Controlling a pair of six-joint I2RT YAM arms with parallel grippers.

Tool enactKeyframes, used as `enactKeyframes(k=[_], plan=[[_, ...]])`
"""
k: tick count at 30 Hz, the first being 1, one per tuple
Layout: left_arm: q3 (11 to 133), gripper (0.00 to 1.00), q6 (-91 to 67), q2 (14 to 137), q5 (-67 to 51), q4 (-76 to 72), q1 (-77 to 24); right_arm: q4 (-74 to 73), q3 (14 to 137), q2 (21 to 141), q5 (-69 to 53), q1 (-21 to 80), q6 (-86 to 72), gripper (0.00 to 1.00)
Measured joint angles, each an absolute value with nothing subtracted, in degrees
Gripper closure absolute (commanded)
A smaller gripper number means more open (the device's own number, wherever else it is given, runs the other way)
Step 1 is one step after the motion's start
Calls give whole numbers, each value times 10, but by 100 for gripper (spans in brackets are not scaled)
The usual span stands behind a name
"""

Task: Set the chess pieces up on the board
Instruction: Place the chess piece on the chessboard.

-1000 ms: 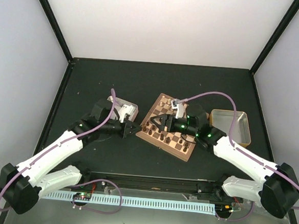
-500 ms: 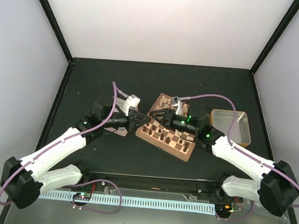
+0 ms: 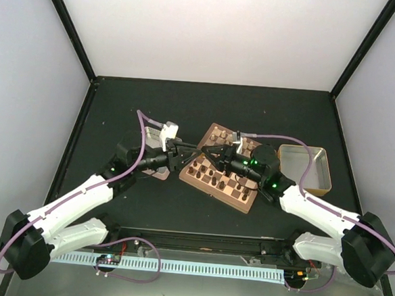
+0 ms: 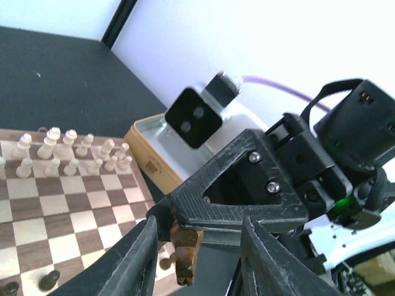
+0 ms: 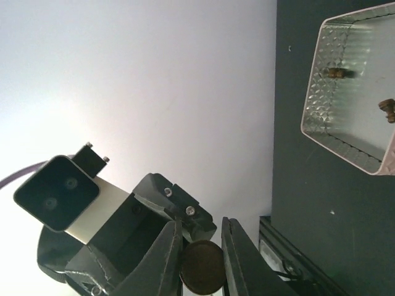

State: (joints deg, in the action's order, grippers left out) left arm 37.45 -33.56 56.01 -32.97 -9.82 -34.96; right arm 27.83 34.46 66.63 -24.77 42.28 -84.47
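Observation:
Both grippers meet in the air over the left edge of the board (image 3: 215, 192). My right gripper (image 5: 200, 259) is shut on a dark brown chess piece (image 5: 202, 268), whose round base shows between its fingers. In the left wrist view the same chess piece (image 4: 184, 253) hangs from the right gripper's tips, between my left gripper's (image 4: 200, 259) open fingers and clear of both. Seen from above, the left gripper (image 3: 186, 149) and right gripper (image 3: 203, 151) point tip to tip. Dark chess pieces (image 3: 212, 178) stand along the board's near rows and cream ones (image 4: 68, 154) along the far rows.
A metal tray (image 3: 304, 168) lies right of the board. Another tray (image 5: 352, 86) left of the board holds two loose dark pieces (image 5: 335, 72); in the top view it is mostly hidden under the left arm. A black rail runs along the near table edge.
The left gripper rose from beside its tray and moved right to the board's edge with the piece. The right gripper closed on the piece and the left gripper opened.

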Motion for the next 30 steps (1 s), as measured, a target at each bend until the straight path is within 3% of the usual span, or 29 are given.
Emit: enactKeyframes(k=[8, 21, 25, 27, 29, 30], plan=[[358, 58, -375, 574, -310, -197, -361, 346, 339, 668, -222, 422, -929, 99], [325, 94, -382, 585, -253, -270, -399, 439, 312, 681, -212, 419, -1016, 98], [325, 98, -376, 585, -241, -276, -402, 448, 312, 682, -212, 417, -1019, 96], [325, 98, -373, 586, -239, -276, -402, 448, 310, 682, -212, 416, -1019, 89], [325, 98, -370, 587, -237, -272, -402, 450, 306, 682, -211, 415, -1016, 71], [326, 98, -368, 589, -236, -269, -403, 449, 304, 681, -212, 414, -1012, 57]])
